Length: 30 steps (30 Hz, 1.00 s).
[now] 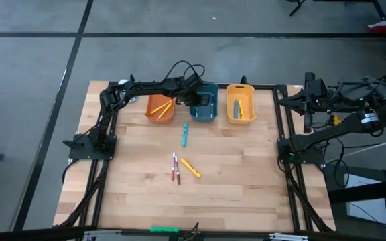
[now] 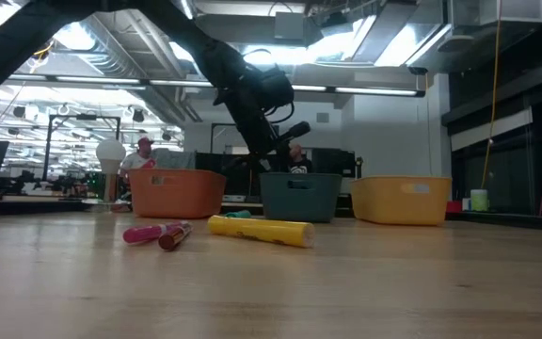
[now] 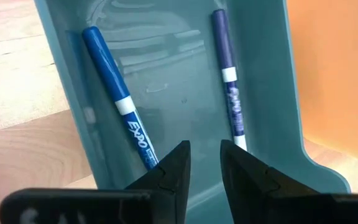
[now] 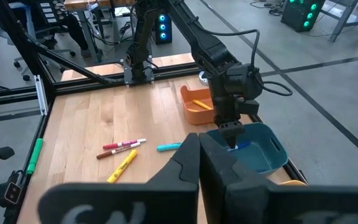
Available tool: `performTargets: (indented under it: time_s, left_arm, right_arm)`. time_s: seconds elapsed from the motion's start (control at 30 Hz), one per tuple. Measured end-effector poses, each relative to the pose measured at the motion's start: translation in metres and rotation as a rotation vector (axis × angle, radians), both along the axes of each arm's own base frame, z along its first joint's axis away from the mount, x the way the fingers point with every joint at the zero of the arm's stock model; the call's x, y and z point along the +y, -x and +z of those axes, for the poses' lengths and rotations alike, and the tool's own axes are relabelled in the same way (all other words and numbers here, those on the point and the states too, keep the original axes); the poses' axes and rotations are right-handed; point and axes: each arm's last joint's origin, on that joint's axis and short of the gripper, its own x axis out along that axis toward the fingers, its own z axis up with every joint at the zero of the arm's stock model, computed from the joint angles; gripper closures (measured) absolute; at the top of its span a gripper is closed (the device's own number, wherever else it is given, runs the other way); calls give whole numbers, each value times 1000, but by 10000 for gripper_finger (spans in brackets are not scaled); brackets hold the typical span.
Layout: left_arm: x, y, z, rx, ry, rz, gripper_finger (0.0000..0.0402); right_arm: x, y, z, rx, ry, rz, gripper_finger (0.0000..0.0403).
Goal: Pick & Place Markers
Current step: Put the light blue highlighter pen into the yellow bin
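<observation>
Pale wooden tabletop (image 1: 233, 167) framed by black rails, seen from above; open workshop beyond. At twelve o'clock, three plastic bins in a row: orange bin (image 1: 159, 107), teal bin (image 1: 204, 104), yellow bin (image 1: 240, 104), apparently sorting by colour. Left gripper (image 3: 204, 163) poised above the teal bin (image 3: 166, 81), fingers slightly spread and empty, arm reaching across from nine o'clock, wrist pointing down. Beneath it, blue marker (image 3: 118, 93) and purple marker (image 3: 229, 74) lying flat on the bin floor, probably just dropped. Left on the table near centre: teal marker (image 1: 185, 134), yellow marker (image 1: 191, 167), and, side by side, pink marker (image 1: 173, 166) and red marker (image 1: 177, 173). Right gripper (image 4: 197, 163) parked at three o'clock, pressed together, holding nothing.
</observation>
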Motion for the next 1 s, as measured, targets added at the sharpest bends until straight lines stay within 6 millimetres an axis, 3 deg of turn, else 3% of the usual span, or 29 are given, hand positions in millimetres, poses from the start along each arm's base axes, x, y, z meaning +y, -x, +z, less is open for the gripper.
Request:
performTargets:
  time_s: [0.2, 0.47, 0.63, 0.83, 1.0]
  left_arm:
    - [0, 0, 0, -5, 9, -11, 326]
    - [-1, -1, 0, -14, 10, -33, 395]
    - [-3, -4, 3, -30, 2, -42, 399]
    - [-4, -14, 23, -79, -38, -69, 399]
    - [-5, -25, 50, -131, -98, -106, 399]
  right_arm:
    - [0, 0, 0, 0, 0, 0, 402]
    - [0, 0, 0, 0, 3, 1, 402]
    - [0, 0, 0, 0, 3, 1, 402]
    - [0, 0, 0, 0, 3, 1, 402]
    - [0, 0, 0, 0, 2, 1, 402]
